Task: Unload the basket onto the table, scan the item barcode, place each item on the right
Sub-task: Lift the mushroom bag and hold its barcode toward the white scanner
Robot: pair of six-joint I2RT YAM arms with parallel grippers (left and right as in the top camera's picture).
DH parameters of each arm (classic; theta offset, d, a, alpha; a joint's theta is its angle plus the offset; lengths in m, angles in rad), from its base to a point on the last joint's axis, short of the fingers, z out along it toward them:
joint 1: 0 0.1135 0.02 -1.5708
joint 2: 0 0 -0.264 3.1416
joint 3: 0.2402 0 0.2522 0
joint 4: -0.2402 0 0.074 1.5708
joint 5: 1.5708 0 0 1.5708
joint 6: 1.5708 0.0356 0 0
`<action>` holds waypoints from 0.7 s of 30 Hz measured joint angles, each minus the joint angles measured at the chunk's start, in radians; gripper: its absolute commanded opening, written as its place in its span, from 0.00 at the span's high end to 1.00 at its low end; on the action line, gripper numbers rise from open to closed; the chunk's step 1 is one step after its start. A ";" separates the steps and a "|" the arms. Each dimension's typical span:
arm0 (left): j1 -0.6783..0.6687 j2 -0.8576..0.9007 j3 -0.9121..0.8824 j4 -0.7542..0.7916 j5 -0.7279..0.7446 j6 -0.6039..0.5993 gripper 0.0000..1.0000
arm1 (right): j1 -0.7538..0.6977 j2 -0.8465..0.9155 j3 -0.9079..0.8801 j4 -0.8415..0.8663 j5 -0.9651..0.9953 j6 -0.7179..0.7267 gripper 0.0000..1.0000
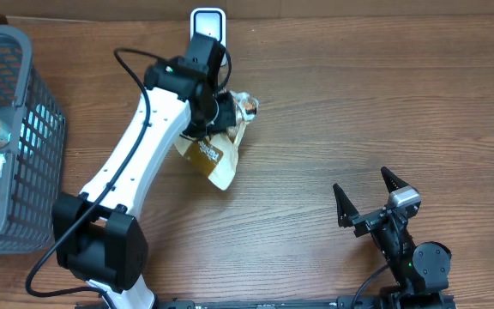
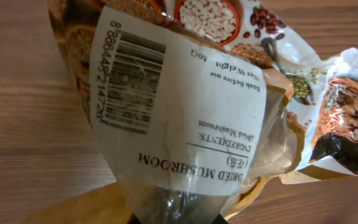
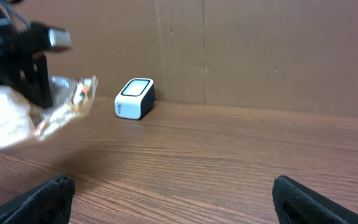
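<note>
nearest, the right hand [image 1: 359, 178] hung spread wide and empty over the brown wooden surface [image 1: 358, 94]. further out, the left hand [image 1: 223, 112] pinched the crinkly printed plastic packet of dried mushroom [image 1: 217, 159], lifted off the wood just short of the small white-and-black box scanner [image 1: 207, 21] at the far edge. the white barcode label [image 2: 129, 84] faced the wrist camera. this looked like the presenting step; next, the packet likely needed lowering away from the scanner and letting go.
</note>
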 measured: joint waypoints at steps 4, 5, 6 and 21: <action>-0.002 0.000 -0.121 0.112 0.000 -0.080 0.96 | 0.000 0.000 0.000 0.000 0.000 0.000 0.00; -0.002 0.000 -0.149 0.142 0.000 -0.099 0.96 | 0.000 0.000 0.000 0.000 0.000 0.000 0.00; -0.002 0.000 -0.175 0.172 0.000 -0.119 0.96 | 0.000 0.000 0.000 0.000 0.000 0.000 0.00; -0.034 0.000 -0.357 0.395 -0.003 -0.260 0.96 | 0.000 0.000 0.000 0.000 0.000 0.000 0.00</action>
